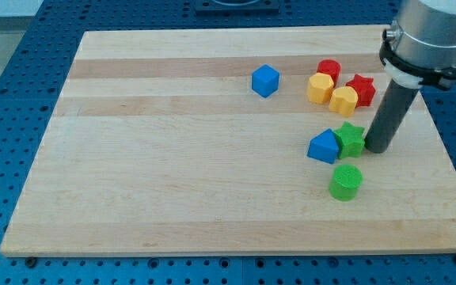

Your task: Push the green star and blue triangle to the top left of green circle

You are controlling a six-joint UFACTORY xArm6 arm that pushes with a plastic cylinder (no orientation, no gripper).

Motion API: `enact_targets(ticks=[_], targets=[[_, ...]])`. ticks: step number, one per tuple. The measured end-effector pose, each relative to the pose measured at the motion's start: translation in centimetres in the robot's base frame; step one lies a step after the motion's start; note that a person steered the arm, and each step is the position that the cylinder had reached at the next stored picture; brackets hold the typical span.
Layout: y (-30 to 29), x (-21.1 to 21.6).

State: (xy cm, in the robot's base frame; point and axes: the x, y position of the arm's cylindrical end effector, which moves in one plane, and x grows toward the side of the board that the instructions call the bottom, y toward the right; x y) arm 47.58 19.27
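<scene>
While my tip (374, 148) rests just right of the green star (351, 139), holding nothing, the blue triangle (322, 147) touches the star's left. Both sit above the green circle (345, 182). Two blue, two green, two yellow, two red blocks.

Single high oblique view over board (172, 158)

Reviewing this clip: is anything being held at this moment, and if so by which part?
Nothing is held; the arm has only a rod. My tip sits against the green star on its right side; the blue triangle touches the star's left.
</scene>
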Motion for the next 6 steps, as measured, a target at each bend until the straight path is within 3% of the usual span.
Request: enact_targets(ticks=[6], targets=[[-8.5,0.0]])
